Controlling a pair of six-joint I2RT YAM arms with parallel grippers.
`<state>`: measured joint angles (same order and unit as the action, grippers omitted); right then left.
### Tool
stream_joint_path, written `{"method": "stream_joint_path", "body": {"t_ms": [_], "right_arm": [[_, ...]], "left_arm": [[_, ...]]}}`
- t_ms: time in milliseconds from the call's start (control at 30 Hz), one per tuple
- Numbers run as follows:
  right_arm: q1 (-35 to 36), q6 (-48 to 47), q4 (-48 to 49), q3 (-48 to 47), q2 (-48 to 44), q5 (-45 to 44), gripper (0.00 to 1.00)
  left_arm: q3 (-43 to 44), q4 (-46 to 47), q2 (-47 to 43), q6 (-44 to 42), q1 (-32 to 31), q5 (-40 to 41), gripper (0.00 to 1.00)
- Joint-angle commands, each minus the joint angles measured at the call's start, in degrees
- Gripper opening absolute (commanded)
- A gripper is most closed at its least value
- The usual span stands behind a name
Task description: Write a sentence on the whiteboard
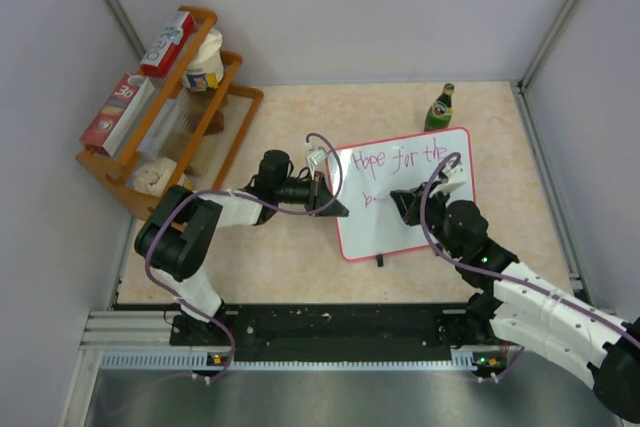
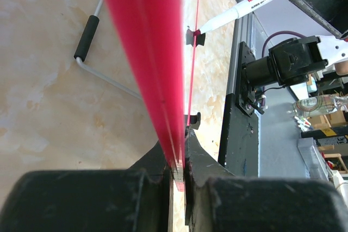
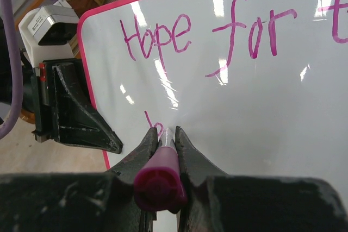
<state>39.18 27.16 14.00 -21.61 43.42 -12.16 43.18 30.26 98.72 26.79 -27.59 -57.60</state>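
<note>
**Hidden, cropped, blurred**

Right wrist view: cannot read past "for"; third word of the sentence (image 3: 232, 36) cut by right edge. Second line: one stroke showing, rest behind marker (image 3: 159, 180) and right gripper (image 3: 166, 132). Top view: same line's "b" in plain view, left of that gripper. Left wrist view: whiteboard (image 2: 147, 63) rim blurred to a red band, writing face out of sight. Labels on boxes (image 1: 112, 112) in rack (image 1: 245, 94) too small to read.

Bottle (image 1: 439, 107) behind whiteboard (image 1: 375, 232), shelf (image 1: 165, 117) leftward

- The whiteboard (image 1: 420, 222), glossy white with rounded corners and a thin red-pink rim, is seen on the table (image 1: 290, 257), turned slightly askew.
- The sentence (image 1: 400, 159) is written in pink-purple: "Hope for the" above, a lone "b" below.
</note>
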Motion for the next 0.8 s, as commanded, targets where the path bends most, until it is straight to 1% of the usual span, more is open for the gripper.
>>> {"method": "stream_joint_path", "body": {"t_ms": [0, 767], "right_arm": [[-0.3, 0.2, 2.5, 0.7, 0.8, -0.9, 0.00], [-0.4, -0.6, -3.5, -0.5, -1.1, -8.5, 0.00]], "left_arm": [[-2.1, -7.0, 0.7, -8.9, -2.5, 0.0, 0.00], [-2.0, -7.0, 0.9, -8.9, -2.4, 0.0, 0.00]]}}
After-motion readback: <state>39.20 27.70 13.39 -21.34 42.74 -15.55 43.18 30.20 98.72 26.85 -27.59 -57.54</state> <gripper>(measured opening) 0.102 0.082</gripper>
